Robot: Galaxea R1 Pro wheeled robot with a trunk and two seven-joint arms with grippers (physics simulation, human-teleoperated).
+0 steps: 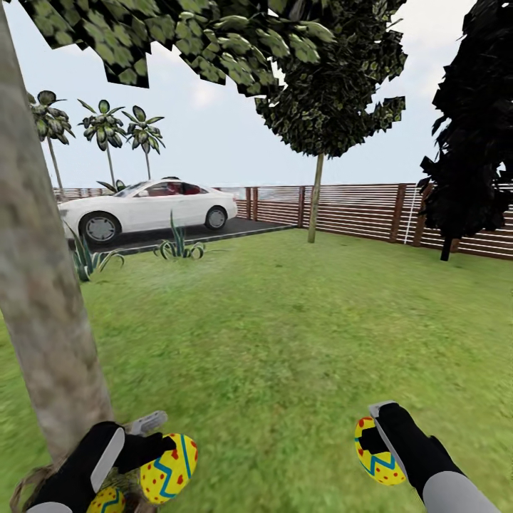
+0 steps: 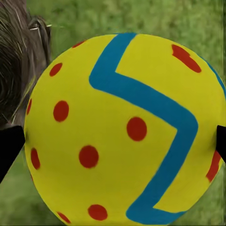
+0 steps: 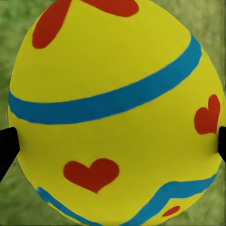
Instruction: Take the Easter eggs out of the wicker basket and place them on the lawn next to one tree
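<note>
A dotted, zigzagged egg (image 1: 169, 468) is pinched in the left gripper (image 1: 146, 443) beside the tree (image 1: 43, 299), above a third egg (image 1: 107, 500); a banded egg (image 1: 376, 450) is clamped in the right gripper (image 1: 377, 438) over the lawn (image 1: 299, 335). A white car (image 1: 146, 208) is parked beyond.

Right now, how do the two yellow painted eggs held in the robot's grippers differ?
The left gripper's egg has round red dots and one blue zigzag; the right gripper's egg has red hearts and a blue band. The left egg hangs beside the grey-brown trunk; the right over open grass. Both are yellow.
</note>
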